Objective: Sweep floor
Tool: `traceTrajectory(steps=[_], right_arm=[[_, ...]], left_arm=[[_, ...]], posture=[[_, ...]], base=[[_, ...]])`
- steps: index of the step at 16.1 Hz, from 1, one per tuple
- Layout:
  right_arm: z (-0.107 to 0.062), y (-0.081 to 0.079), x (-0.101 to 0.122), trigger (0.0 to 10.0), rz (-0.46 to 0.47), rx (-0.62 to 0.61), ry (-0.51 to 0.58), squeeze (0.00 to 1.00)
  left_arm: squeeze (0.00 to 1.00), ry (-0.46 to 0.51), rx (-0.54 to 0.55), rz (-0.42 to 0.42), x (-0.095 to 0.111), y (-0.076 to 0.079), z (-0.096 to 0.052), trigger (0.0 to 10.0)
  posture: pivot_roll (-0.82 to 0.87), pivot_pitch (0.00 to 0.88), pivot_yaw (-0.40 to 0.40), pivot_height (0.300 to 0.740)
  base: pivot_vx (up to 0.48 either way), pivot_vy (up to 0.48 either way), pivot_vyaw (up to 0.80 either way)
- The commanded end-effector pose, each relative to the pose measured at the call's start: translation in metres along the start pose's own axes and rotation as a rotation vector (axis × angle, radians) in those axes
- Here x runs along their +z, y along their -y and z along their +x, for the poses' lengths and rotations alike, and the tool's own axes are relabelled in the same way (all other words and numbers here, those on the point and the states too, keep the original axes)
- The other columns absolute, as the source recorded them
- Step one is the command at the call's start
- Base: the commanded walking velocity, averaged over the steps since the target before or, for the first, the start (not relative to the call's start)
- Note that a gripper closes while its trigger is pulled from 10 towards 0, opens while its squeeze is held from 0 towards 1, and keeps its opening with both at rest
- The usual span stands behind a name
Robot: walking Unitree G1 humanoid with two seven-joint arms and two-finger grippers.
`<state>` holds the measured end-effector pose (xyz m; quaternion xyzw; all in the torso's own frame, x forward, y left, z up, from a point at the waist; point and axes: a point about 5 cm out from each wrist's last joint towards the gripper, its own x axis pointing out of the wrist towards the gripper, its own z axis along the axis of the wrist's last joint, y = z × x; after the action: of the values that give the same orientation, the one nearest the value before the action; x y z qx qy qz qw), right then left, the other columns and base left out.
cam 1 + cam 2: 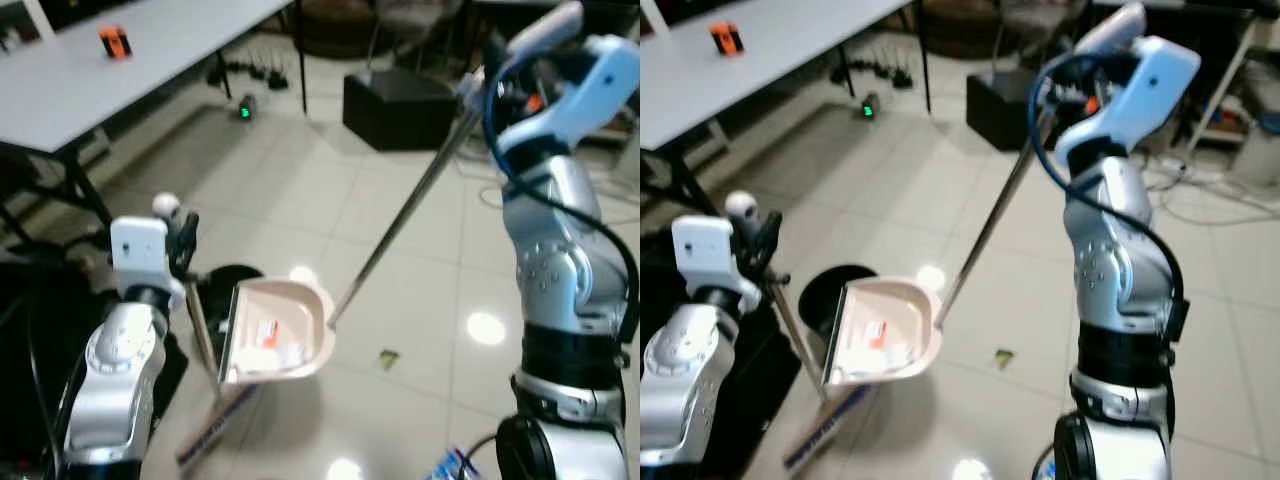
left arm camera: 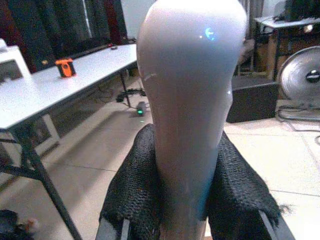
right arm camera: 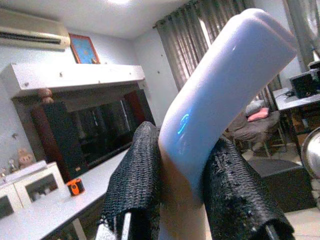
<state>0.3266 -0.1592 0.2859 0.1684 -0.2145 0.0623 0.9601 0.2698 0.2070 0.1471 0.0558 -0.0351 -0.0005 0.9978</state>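
Observation:
My left gripper [image 1: 182, 243] is shut on the pale rounded handle [image 2: 187, 100] of a broom; a beige dustpan [image 1: 300, 310] is held tilted just above the floor. White and red scraps [image 1: 268, 340] lie inside the pan. My right gripper [image 1: 497, 80], raised high at the right, is shut on the white curved top [image 3: 225, 85] of the dustpan's handle. Its thin metal pole [image 1: 400, 215] slants down to the dustpan's right edge. A small green scrap [image 1: 388, 358] lies on the tiles to the right of the pan. A striped strip [image 1: 215, 430] lies under the pan.
A round black bin [image 1: 232, 280] stands just behind the dustpan. A grey table [image 1: 120, 75] with an orange object [image 1: 115, 42] stands at the back left, cables [image 1: 250, 70] beyond it. A black box [image 1: 400, 105] sits ahead. A blue packet [image 1: 450, 465] lies near my feet.

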Motion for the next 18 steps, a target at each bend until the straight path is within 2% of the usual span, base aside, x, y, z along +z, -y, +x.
traceTrajectory(steps=[1, 11, 18], right_arm=[[-0.0005, 0.0057, 0.0167, 10.0, -0.014, -0.02, 0.073, 0.0], [-0.0021, 0.0089, 0.0157, 10.0, -0.025, -0.03, 0.075, 0.0], [0.0, 0.0061, 0.0116, 10.0, -0.014, -0.021, 0.063, 0.0]], left_arm=[[0.0, 0.04, -0.028, -0.008, 0.0081, 0.006, 0.0033, 10.0], [0.0, 0.037, -0.039, -0.013, 0.0067, 0.0066, 0.0041, 10.0], [0.0, 0.035, -0.014, -0.021, 0.0064, 0.0041, 0.0028, 10.0]], posture=[[0.04, 0.0, 0.064, 0.74], [0.04, 0.0, 0.068, 0.74], [0.05, 0.0, 0.051, 0.74]], base=[[0.345, 0.0, 0.0], [0.343, 0.0, 0.15], [0.342, 0.0, 0.73]])
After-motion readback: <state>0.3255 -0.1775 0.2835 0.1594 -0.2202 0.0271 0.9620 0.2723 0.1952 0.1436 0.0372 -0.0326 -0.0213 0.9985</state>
